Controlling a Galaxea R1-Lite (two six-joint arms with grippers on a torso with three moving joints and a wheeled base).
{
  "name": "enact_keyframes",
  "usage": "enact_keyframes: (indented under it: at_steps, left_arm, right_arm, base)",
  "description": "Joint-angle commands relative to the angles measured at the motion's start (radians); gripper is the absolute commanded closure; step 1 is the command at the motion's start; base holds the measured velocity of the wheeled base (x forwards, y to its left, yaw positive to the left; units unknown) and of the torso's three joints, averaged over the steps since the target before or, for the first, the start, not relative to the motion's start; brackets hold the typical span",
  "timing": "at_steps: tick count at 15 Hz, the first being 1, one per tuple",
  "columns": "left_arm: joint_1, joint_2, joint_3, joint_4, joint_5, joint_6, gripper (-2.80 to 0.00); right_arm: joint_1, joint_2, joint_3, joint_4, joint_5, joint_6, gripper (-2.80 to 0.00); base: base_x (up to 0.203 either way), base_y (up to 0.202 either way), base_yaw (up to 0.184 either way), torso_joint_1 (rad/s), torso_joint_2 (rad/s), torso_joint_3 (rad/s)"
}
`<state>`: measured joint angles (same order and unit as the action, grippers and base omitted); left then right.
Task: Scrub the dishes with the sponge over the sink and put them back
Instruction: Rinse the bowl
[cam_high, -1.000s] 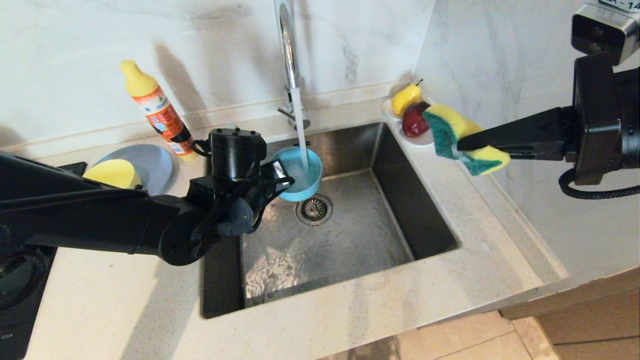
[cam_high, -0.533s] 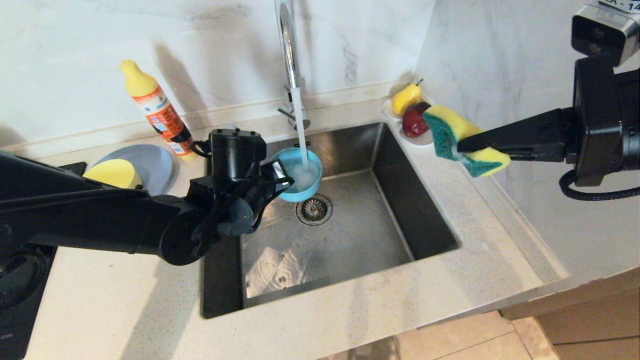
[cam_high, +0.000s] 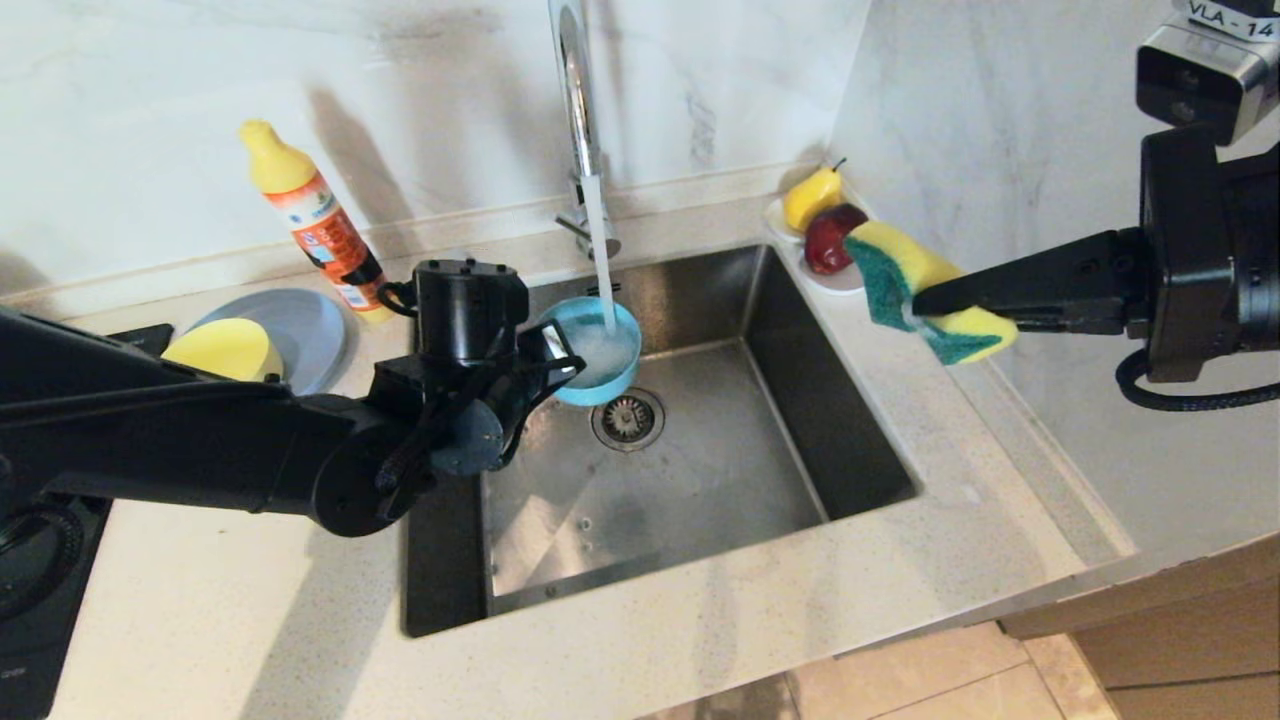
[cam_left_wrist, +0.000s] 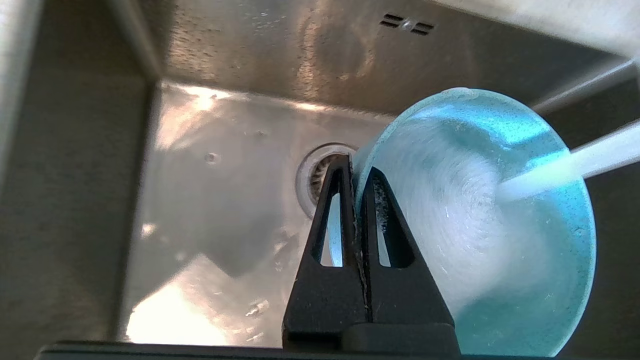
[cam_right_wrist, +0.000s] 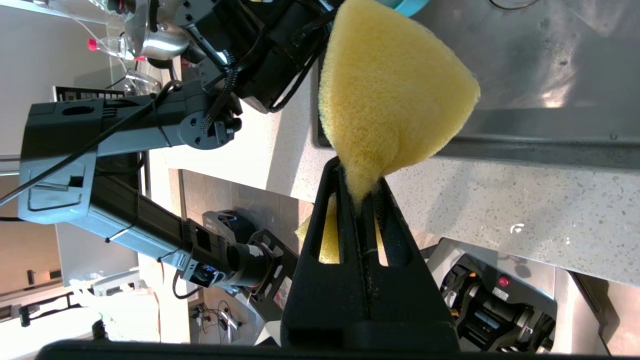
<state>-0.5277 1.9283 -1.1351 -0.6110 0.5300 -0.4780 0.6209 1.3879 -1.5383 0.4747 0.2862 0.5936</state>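
Kitchen sink (cam_high: 860, 440) set into a pale speckled table (cam_high: 700, 640), used here as the landmark. Above the sink's back edge stands the chrome faucet (cam_high: 575, 90), from which a stream of water (cam_high: 600, 250) falls into the small teal-blue bowl (cam_high: 600, 350). The bowl hangs over the back of the basin, just behind the round drain (cam_high: 627, 418), and is tipped with its opening toward the stream; froth shows inside it in the left wrist view (cam_left_wrist: 480, 225). The left claw (cam_high: 560, 355), reaching in over the sink's left rim, is pressed together on the bowl's rim, one finger inside and one outside (cam_left_wrist: 350, 210). The right claw (cam_high: 925, 297) hovers above the table past the sink's right rim, its fingers pinching the sponge (cam_high: 925, 290) near the middle so that the pad bends; the yellow foam (cam_right_wrist: 390, 95) faces the wrist camera and the green scouring face is turned toward the sink. On the table left of the sink lies the grey-blue plate (cam_high: 305, 330) with the pale yellow bowl (cam_high: 220, 350) on it, partly hidden by the left arm. The orange detergent bottle (cam_high: 320, 230) stands just behind the plate. At the sink's back right corner sits a small white dish (cam_high: 845, 280) carrying a yellow pear (cam_high: 810, 195) and a red fruit (cam_high: 825, 240).
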Motion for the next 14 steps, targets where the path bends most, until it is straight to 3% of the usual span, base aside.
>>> enact_keyframes:
  at_steps: [1,4,6,7,11,12,14]
  left_arm:
    - [0.003,-0.042,0.057,-0.052,0.007,0.048,0.00]
    - [0.019,-0.103,0.154,-0.193,0.007,0.188,0.00]
    - [0.023,-0.112,0.167,-0.218,0.008,0.211,0.00]
    - [0.025,-0.125,0.192,-0.266,0.008,0.254,0.00]
    - [0.032,-0.189,0.402,-0.623,0.005,0.537,0.00]
    - [0.032,-0.195,0.412,-0.642,0.003,0.556,0.00]
    - [0.033,-0.213,0.487,-0.791,-0.001,0.652,0.00]
  right_arm:
    - [0.000,0.002,0.003,0.002,0.002,0.003,0.00]
    - [0.000,0.002,0.006,0.002,0.002,0.005,0.00]
    - [0.000,0.002,0.006,0.003,0.002,0.005,0.00]
    - [0.000,0.004,0.008,0.004,0.002,0.005,0.00]
    - [0.000,0.010,0.020,0.002,0.002,0.005,0.00]
    - [0.000,0.012,0.021,0.002,0.002,0.005,0.00]
    - [0.000,0.014,0.021,0.002,0.002,0.005,0.00]
  base:
    - [0.000,0.000,0.000,0.000,0.00,0.000]
    - [0.000,0.000,0.000,0.000,0.00,0.000]
    - [0.000,0.000,0.000,0.000,0.00,0.000]
    - [0.000,0.000,0.000,0.000,0.00,0.000]
    - [0.000,0.000,0.000,0.000,0.00,0.000]
    - [0.000,0.000,0.000,0.000,0.00,0.000]
    - [0.000,0.000,0.000,0.000,0.00,0.000]
